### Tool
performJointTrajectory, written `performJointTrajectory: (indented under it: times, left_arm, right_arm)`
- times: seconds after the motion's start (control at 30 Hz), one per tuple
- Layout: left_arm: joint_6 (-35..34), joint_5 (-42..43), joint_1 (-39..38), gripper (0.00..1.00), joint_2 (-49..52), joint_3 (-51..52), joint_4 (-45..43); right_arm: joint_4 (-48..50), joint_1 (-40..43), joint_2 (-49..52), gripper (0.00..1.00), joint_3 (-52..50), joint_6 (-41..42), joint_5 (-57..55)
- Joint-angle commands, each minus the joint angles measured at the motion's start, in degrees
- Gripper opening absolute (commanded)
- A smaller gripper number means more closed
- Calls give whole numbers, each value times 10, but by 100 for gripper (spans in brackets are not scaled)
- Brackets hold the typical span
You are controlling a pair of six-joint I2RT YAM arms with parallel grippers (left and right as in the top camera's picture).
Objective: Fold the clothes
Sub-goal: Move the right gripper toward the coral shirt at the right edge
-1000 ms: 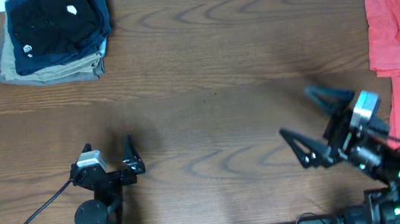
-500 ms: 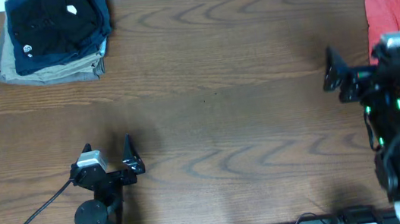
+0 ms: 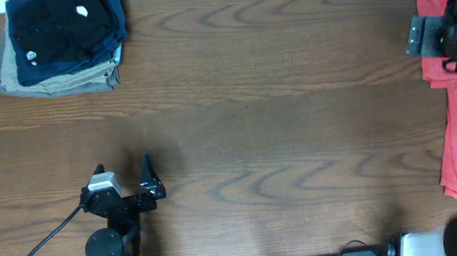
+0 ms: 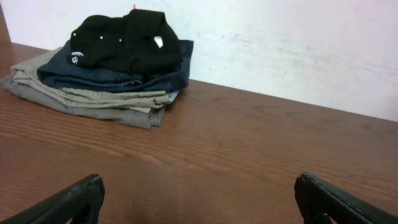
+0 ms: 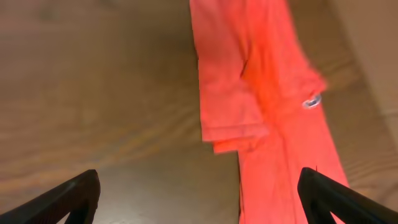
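Right claw [image 5: 198, 198]: jaws spread wide with nothing between them, hanging above the counter [image 5: 93, 87]; the cloth lies just ahead of it.
Left claw [image 4: 199, 202]: also wide apart and empty, raised well above bare wood, well apart from the shirt.
T-shirt [image 5: 267, 106]: at the counter's far right edge, bunched into a long crumpled strip with layers overlapping; a small white neck label [image 5: 311, 101] shows on top.
Handling: it looks soft, light and limp, so it will likely sag, drag and lose its shape when lifted. Breakage is no risk, but several layers may come up together.
Where to hold: probably a single edge near the neck label, or the squared-off flap nearest the right claw, pinched low against the wood.
Folded stack [image 4: 106, 68]: dark and khaki garments at the far-left corner, in front of the left claw; best left alone.
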State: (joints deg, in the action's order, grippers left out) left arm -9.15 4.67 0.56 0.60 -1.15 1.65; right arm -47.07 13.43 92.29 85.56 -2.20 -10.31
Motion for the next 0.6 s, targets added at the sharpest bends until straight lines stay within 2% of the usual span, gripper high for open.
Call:
performJointTrajectory:
  times: [0.0,0.43,0.57]
  left_arm:
    - [3,6,-3,98,-3,9,20]
    - [3,6,-3,98,-3,9,20]
    - [3,6,-3,98,-3,9,20]
  right_arm:
    - [-10,8,50,99,28,-17,23]
    - [69,52,188,99,28,-24,-28]
    - [70,70,240,91,28,-24,-7]
